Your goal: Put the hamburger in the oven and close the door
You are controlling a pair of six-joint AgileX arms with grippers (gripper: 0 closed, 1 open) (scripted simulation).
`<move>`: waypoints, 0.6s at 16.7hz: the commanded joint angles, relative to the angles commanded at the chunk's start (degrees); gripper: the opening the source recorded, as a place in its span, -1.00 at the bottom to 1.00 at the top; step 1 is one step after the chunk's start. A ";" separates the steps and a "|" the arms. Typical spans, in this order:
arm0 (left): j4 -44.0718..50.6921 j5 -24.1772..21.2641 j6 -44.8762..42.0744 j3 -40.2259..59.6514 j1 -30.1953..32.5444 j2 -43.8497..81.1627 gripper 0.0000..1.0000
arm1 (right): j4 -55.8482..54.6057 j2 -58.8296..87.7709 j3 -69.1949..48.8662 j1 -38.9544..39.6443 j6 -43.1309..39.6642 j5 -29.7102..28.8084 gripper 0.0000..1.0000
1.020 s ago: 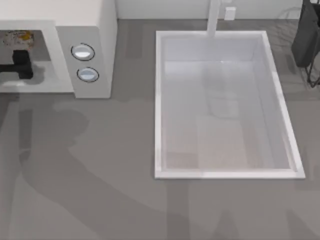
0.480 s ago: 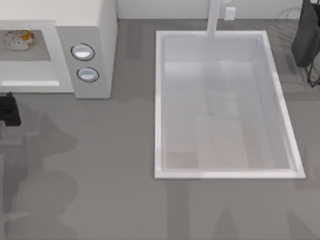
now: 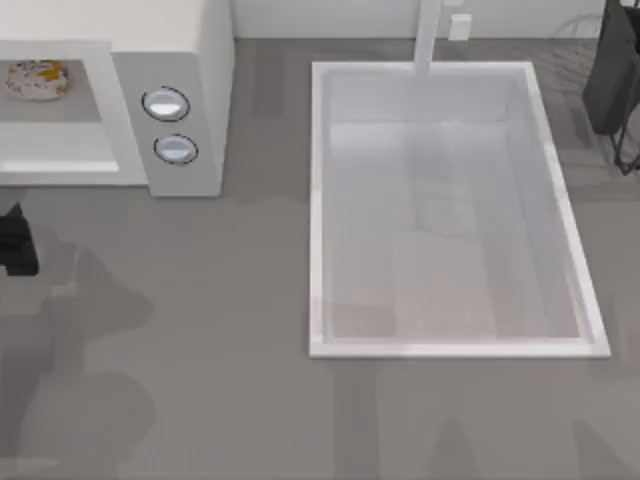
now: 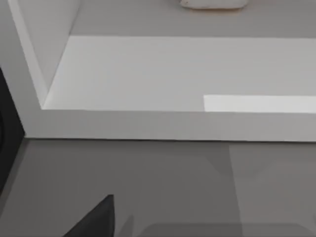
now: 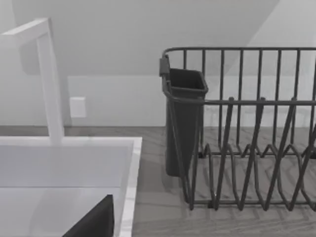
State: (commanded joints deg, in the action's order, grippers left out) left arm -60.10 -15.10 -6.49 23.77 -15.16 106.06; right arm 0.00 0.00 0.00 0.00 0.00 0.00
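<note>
Now the hamburger lies inside the oven, at the back. The left gripper hovers outside, in front of it; its grip state I cannot tell.

My left gripper: one second ago inside oven cavity, just beside hamburger; half second ago withdrawn onto grey table in front of oven at top view's left edge; now slightly lower there, well apart from hamburger. Hamburger: partly hidden behind my gripper earlier, now fully exposed on cavity floor, shifted marginally. My arm's shadow on table shrunk toward left.
</note>
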 joint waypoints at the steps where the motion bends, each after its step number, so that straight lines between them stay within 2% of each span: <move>1: 0.14 0.00 0.00 0.03 0.00 -0.10 1.00 | 0.00 0.00 0.00 0.00 0.00 0.00 1.00; 5: 5.99 0.07 0.03 1.52 0.00 -4.47 1.00 | 0.00 0.00 0.00 0.00 0.00 0.00 1.00; 10: 19.94 0.21 0.08 5.07 -0.01 -14.88 1.00 | 0.00 0.00 0.00 0.00 0.00 0.00 1.00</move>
State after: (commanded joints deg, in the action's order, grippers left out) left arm -40.16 -14.89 -6.41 28.85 -15.17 91.18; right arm 0.00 0.00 0.00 0.00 0.00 0.00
